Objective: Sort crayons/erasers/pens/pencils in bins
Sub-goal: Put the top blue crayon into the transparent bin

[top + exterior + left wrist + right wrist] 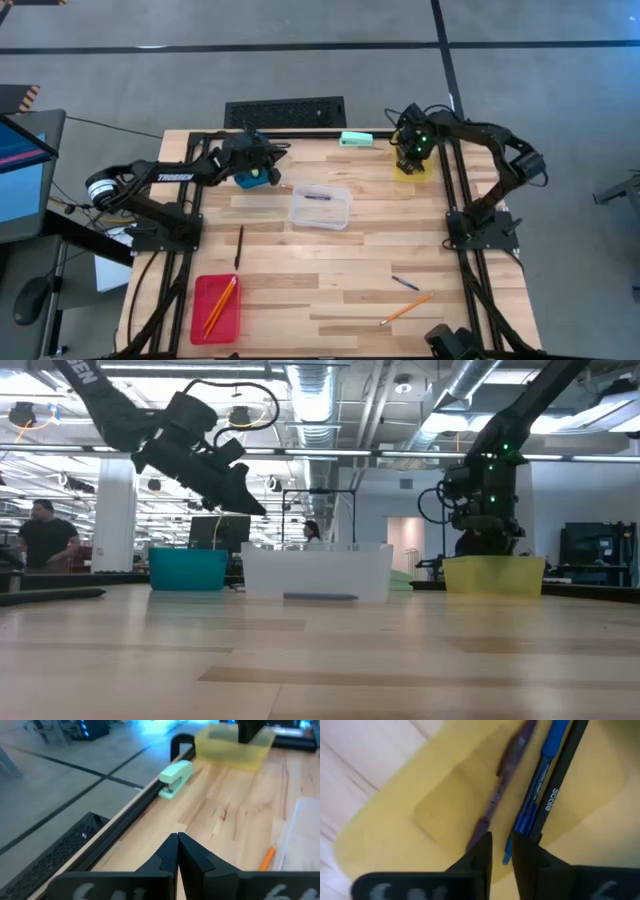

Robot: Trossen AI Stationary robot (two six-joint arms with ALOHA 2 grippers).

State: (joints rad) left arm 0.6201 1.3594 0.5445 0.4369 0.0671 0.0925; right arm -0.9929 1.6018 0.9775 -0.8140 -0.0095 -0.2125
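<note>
- Pens are the matter in hand: the right claw (411,160) hangs straight over the yellow bin (410,170) at about two o'clock on the tabletop (340,280), and its wrist view shows three pens (540,790) lying lengthwise on the bin floor.
- Its fingers stand slightly apart with nothing between them, so I judge a pen has just been dropped and this is the release stage.
- One blue pen (405,283) lies loose at about four o'clock, beside a pencil (406,308), and a dark pen (239,246) lies at about eight o'clock.
- Next move, as I judge it: lift clear of the bin wall, then travel down to the blue pen and line up with it without catching the pencil nearby.
- The left claw (282,150), pressed together and empty, hangs near the blue bin (252,180) at about eleven o'clock.
- The clear bin (321,207) sits mid-tabletop with a dark item inside; the red bin (216,306) at seven o'clock holds pencils.
- Room: the middle and near boards are open; the yellow bin sits close to the far right frame rail, and a mint-green stapler (355,139) lies on the far edge.
</note>
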